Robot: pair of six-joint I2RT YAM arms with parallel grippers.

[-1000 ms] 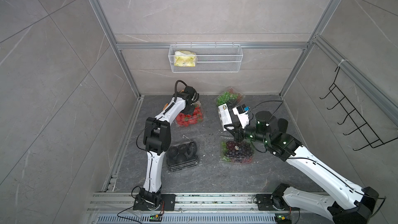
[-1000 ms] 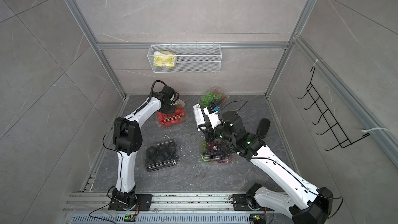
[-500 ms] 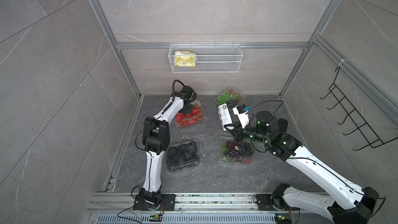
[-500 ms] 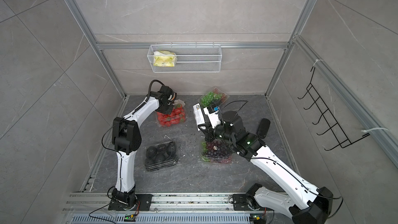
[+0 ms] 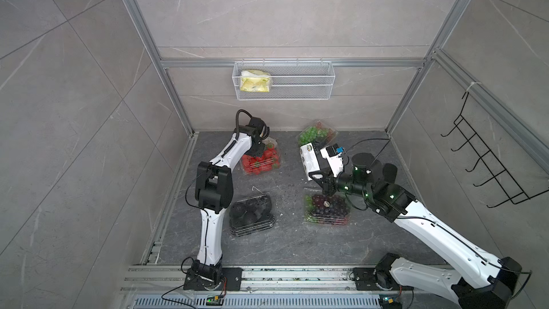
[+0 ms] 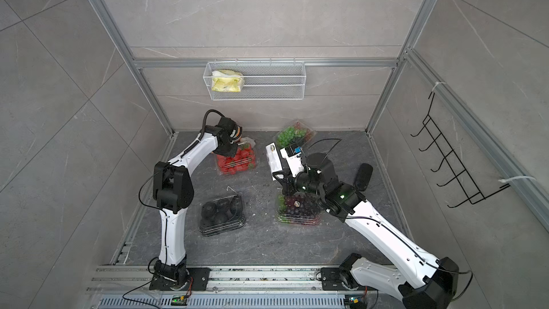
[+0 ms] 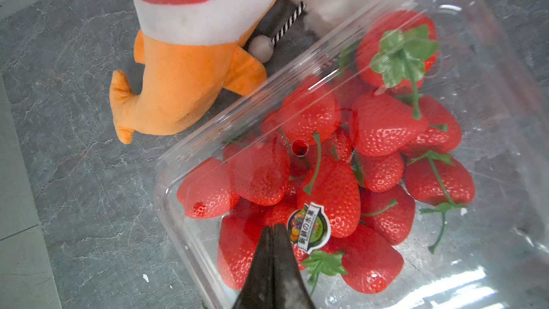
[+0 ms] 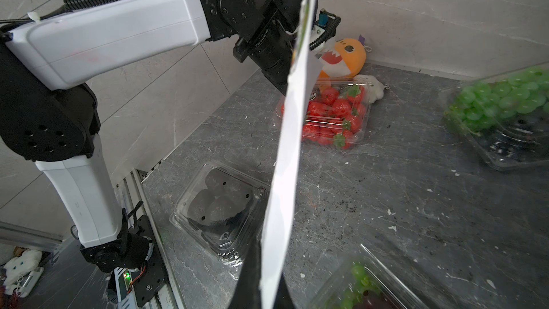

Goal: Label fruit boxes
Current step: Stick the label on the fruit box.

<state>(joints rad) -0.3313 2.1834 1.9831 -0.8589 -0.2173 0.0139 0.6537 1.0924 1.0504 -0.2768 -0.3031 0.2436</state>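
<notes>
The left fingers (image 7: 258, 269) are pressed together with nothing between them. Their tip sits on the clear lid of the strawberry box (image 5: 263, 163), right at the edge of a round sticker (image 7: 309, 227) lying on that lid. The box stands near the far left corner of the surface (image 5: 285, 245), with an orange plush toy (image 7: 184, 84) just beside it on the corner side.

To my eye the sticker is being pressed down, and that is where the trouble could start. If its edge clings to the fingertip, it could peel back up when the arm lifts. The lid looks thin and springy, so a hard push might dent it or slide the box against the toy.

The right fingers (image 8: 249, 277) are clamped on the bottom edge of the white sticker sheet (image 8: 288, 144). They hold it upright in the air, above the gap between the green grape box (image 5: 316, 135) at the far edge and the purple grape box (image 5: 326, 209) nearer the front edge. Held by one edge, the sheet could flop over or slip loose. It also cuts across the right wrist view, which may make aiming harder.

The box of dark fruit (image 5: 252, 212) lies towards the near left, close beside the left arm, so a careless swing back could clip it.
</notes>
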